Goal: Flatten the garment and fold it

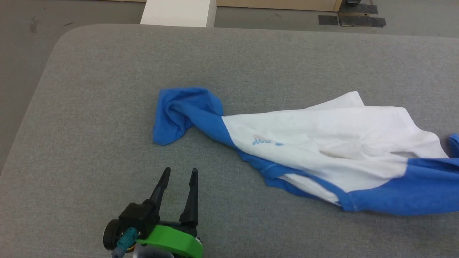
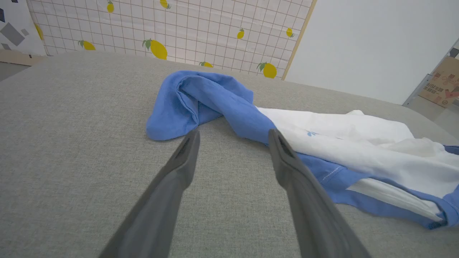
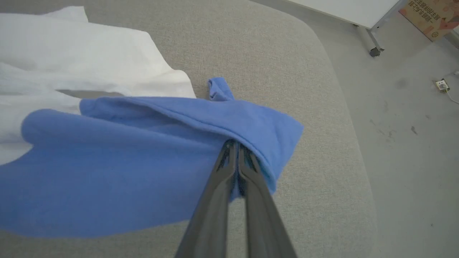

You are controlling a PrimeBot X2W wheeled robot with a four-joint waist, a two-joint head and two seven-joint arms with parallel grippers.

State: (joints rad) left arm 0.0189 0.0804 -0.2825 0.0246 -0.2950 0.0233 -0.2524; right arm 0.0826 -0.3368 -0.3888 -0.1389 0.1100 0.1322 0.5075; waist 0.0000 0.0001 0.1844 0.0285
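The garment (image 1: 322, 139), a white T-shirt with blue sleeves, lies crumpled across the grey padded table (image 1: 107, 89), stretched from centre to the right edge of the head view. One blue sleeve (image 1: 179, 111) is bunched at its left end. My left gripper (image 1: 180, 173) is open, a short way in front of that sleeve (image 2: 193, 104), not touching it, with bare table between its fingers. In the right wrist view my right gripper (image 3: 235, 145) is shut on the edge of the other blue sleeve (image 3: 143, 154), which drapes up off the table.
The table's rounded right corner (image 3: 333, 89) lies just beyond the held sleeve, with floor past it. A white box (image 1: 179, 12) stands behind the table's far edge. A lemon-print wall panel (image 2: 161, 28) rises behind the table.
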